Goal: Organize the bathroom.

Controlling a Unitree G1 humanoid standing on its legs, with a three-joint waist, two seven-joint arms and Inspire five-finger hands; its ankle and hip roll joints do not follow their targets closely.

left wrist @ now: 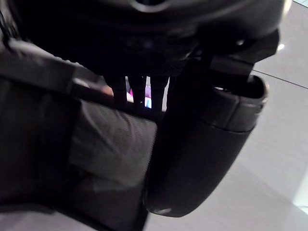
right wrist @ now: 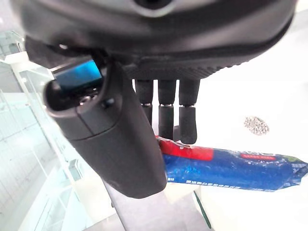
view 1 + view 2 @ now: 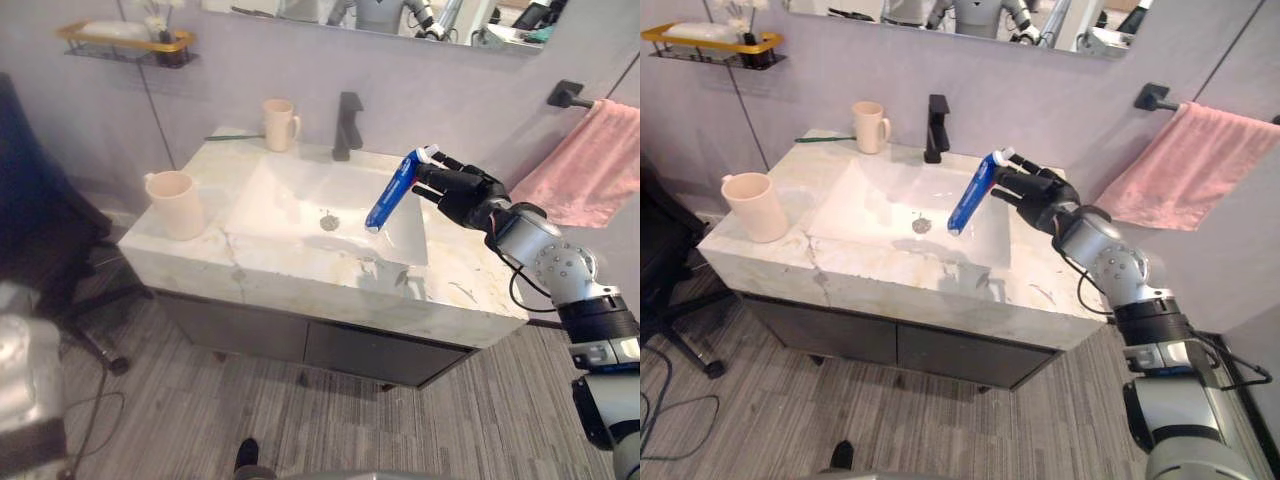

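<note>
Fingers [image 2: 186, 120] of the right hand [image 3: 462, 190] are curled round a blue toothpaste tube [image 3: 390, 192], tilted above the sink basin [image 3: 300, 205].

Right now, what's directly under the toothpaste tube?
The right hand holds the blue toothpaste tube tilted over the sink basin. Below its lower end lies bare white basin, with the drain just to its left. The tube's cap end sticks up past the fingers.
</note>
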